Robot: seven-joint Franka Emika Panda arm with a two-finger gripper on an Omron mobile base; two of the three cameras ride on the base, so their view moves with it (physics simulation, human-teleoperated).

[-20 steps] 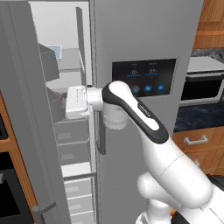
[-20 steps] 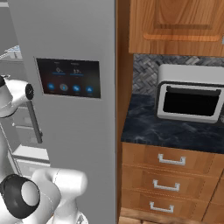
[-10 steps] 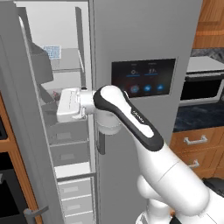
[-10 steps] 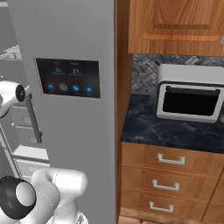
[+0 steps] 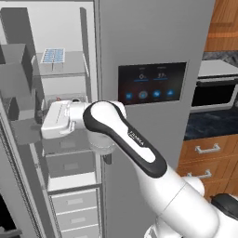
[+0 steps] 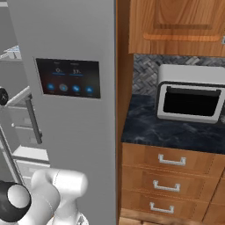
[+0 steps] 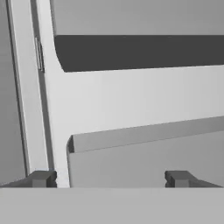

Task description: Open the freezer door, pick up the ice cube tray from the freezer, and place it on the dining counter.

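Swinging wider since half a second ago, the freezer door point(image 5: 18, 139) has opened further and our hand point(image 7: 109, 178) has pushed deeper left.

We see the ice cube tray point(image 5: 52, 56) lying flat on an upper shelf of the freezer point(image 5: 65, 153), at about 12 o'clock from our hand and well apart from it. Our fingertips point(image 7: 41, 178) stand wide apart, empty, facing the door's grey bins point(image 7: 144, 153). We judge the risk is the wrist catching those bins or the shelf edge while rising toward the tray. The left base view shows the tray; the right base view shows the touchscreen door point(image 6: 66, 79) and a toaster oven point(image 6: 191, 99) on the dark surface point(image 6: 145, 129).
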